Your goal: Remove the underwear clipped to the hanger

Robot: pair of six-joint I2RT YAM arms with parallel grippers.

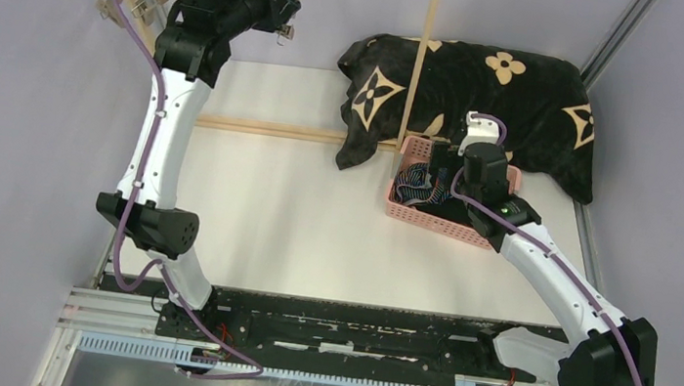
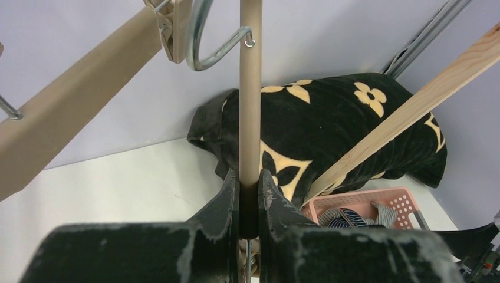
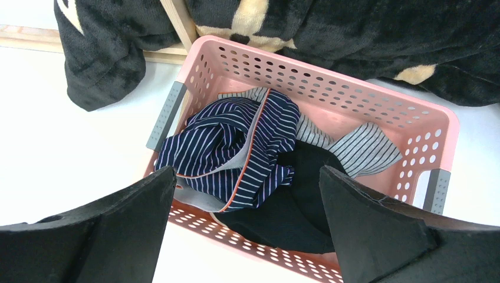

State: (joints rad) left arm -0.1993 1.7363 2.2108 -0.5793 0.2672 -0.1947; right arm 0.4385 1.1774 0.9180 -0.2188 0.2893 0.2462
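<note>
Through the feed I see pale lilac-grey walls [image 1: 23, 114] closing the cell on the left, back and right. The white table [image 1: 294, 227] fills the space between them, lit evenly, with only soft shadows. A flat wooden bar [image 1: 267, 128] lies across it, and a slim wooden upright [image 1: 425, 46] meets that bar. An aluminium profile [image 1: 624, 31] runs up the far right corner. A black flower-patterned blanket [image 1: 538, 89] is heaped against the back wall. A scuffed black mounting plate [image 1: 351, 324] spans the near edge.
</note>
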